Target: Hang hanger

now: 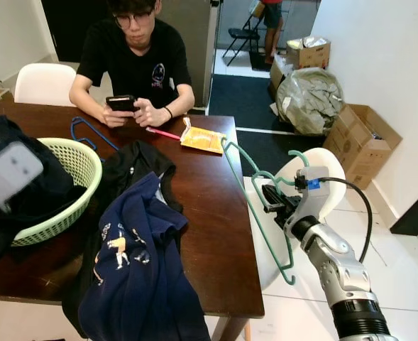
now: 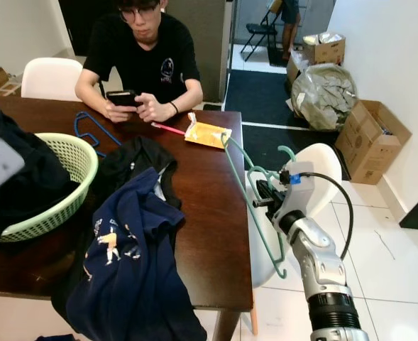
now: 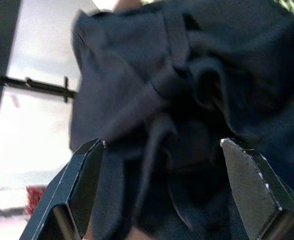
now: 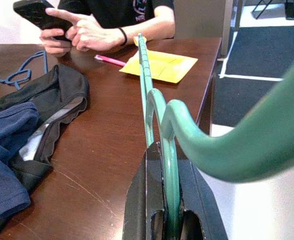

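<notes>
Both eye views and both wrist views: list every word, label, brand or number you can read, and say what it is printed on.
No text can be read.
Round logo on the person's black T-shirt: too small to read.
White and yellow print on the navy garment: figures, any lettering illegible.
Yellow packet on the table: no legible print.
Cardboard boxes: no legible markings.
Green hanger in the right gripper: unmarked.

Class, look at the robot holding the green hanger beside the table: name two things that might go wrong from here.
1. The right gripper pinches the green hanger only at its thin neck, so it may twist or slip.
2. The hanger's far end sits over the table corner near the yellow packet; a swing might knock it, or reach the seated person.
</notes>
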Motion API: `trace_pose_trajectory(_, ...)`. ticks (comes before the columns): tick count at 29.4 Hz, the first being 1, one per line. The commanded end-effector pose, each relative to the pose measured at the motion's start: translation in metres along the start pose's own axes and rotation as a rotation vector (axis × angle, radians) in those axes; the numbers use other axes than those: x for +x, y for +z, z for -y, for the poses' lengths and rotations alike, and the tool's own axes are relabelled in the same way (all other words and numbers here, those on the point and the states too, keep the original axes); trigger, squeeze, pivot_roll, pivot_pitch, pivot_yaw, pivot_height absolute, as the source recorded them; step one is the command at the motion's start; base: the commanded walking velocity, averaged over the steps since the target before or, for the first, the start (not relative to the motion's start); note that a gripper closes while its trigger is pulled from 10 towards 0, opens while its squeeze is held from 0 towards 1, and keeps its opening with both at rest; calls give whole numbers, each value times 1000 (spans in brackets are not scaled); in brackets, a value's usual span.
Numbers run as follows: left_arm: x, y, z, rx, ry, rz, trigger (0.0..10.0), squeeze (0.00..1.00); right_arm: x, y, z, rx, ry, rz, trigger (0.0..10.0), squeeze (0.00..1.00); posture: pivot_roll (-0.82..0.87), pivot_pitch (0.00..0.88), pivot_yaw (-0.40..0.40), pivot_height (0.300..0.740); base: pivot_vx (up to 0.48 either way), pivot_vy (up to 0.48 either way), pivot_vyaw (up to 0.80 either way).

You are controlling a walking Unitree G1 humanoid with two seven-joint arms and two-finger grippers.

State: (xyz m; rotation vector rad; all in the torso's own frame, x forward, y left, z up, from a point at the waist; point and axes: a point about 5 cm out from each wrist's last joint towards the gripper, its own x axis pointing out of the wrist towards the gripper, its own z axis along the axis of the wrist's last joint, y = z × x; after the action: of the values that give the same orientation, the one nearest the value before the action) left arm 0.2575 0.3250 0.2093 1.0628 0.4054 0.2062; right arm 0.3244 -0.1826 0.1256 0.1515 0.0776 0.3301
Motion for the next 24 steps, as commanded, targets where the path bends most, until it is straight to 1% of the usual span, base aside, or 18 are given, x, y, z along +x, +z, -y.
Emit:
trace_pose_trajectory(1, -5, -1, 8, -19, -32, -16, 10000, 0, 1, 1, -1, 4, 3, 0, 10000, 0, 98, 0, -36, 740, 0, 0, 0)
trace_pose_trajectory(2, -8, -5, 10, -15, -32, -34, 10000, 0, 1, 1, -1, 5, 4, -1, 10000, 0, 102, 0, -37, 740, 0, 0, 0)
trace_pose_trajectory(4, -13, -14, 6, -5, -14, -72, 10000, 0, 1, 0, -1, 6, 5, -3, 10000, 0, 104, 0, -35, 740, 0, 0, 0)
trace_pose_trajectory(6, -14, -15, 5, -3, -7, -80, 10000, 0, 1, 0, -1, 6, 5, -3, 10000, 0, 104, 0, -35, 740, 0, 0, 0)
trace_pose_trajectory(9, -15, -22, -4, 11, 19, -104, 10000, 0, 1, -1, -1, 9, 8, -6, 10000, 0, 107, 0, -34, 740, 0, 0, 0)
trace_pose_trajectory(11, -15, -22, -4, 11, 19, -104, 10000, 0, 1, -1, -1, 9, 8, -6, 10000, 0, 107, 0, -34, 740, 0, 0, 0)
trace_pose_trajectory(13, -16, -31, -12, 21, 48, -148, 10000, 0, 1, -2, -1, 10, 11, -8, 10000, 0, 108, 0, -35, 740, 0, 0, 0)
trace_pose_trajectory(14, -16, -31, -12, 21, 48, -148, 10000, 0, 1, -2, -1, 10, 11, -8, 10000, 0, 108, 0, -35, 740, 0, 0, 0)
trace_pose_trajectory(15, -17, -36, -15, 22, 61, -172, 10000, 0, 1, -2, -2, 9, 12, -9, 10000, 0, 104, 0, -37, 740, 0, 0, 0)
trace_pose_trajectory(16, -17, -36, -15, 22, 61, -172, 10000, 0, 1, -2, -2, 9, 12, -9, 10000, 0, 104, 0, -37, 740, 0, 0, 0)
trace_pose_trajectory(18, -18, -40, -21, 16, 94, -203, 10000, 0, 1, -2, -2, 8, 12, -9, 10000, 0, 101, 0, -42, 740, 0, 0, 0)
trace_pose_trajectory(22, -19, -42, -27, 7, 123, -214, 10000, 0, 1, -1, -2, 8, 13, -7, 10000, 0, 101, 0, -43, 740, 0, 0, 0)
trace_pose_trajectory(24, -18, -44, -34, -9, 154, -214, 10000, 0, 0, 1, -3, -1, 28, 9, 10000, 0, 101, 0, -47, 740, 0, 0, 0)
